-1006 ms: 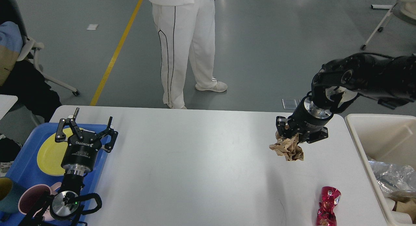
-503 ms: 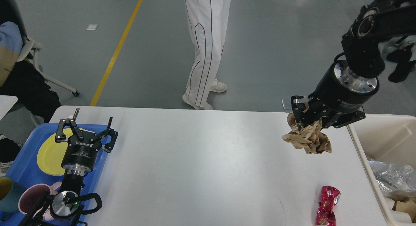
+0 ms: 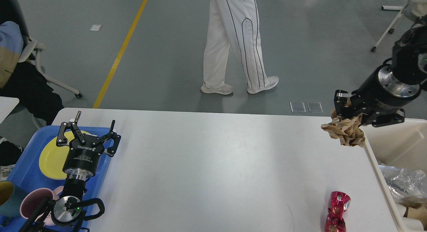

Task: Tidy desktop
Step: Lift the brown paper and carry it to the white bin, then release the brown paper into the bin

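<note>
At the near edge, a crumpled red foil wrapper (image 3: pixel 337 212) is seen lying on the desktop (image 3: pixel 213 165), its long axis running roughly front to back, close to the right-hand side and just beside the rim of the cream bin (image 3: pixel 380 168). On the near left, a pink mug (image 3: pixel 31 205) and a yellow plate (image 3: pixel 51 155) are held in the blue tray (image 3: pixel 20 168), over which the left gripper (image 3: pixel 87 133) hangs with its fingers spread wide and nothing between them. The broad middle of the white desktop is bare. Farther back on the right, a ball of crumpled brown paper (image 3: pixel 345 132) is pinched in the right gripper (image 3: pixel 347 117) and is carried clear of the surface, right at the bin's far-left corner. The coming move is judged to turn on this one relation: the bin's opening lies just to the right of the held paper, so a short further travel that way is needed before release, lest the paper catch on the rim and fall back onto the desktop. The red wrapper, the remaining litter, lies nearer than the right gripper and far from the left one, so the right arm is judged the better placed for it. Beyond the table, a person in white trousers (image 3: pixel 233 42) is seen on the grey floor.
</note>
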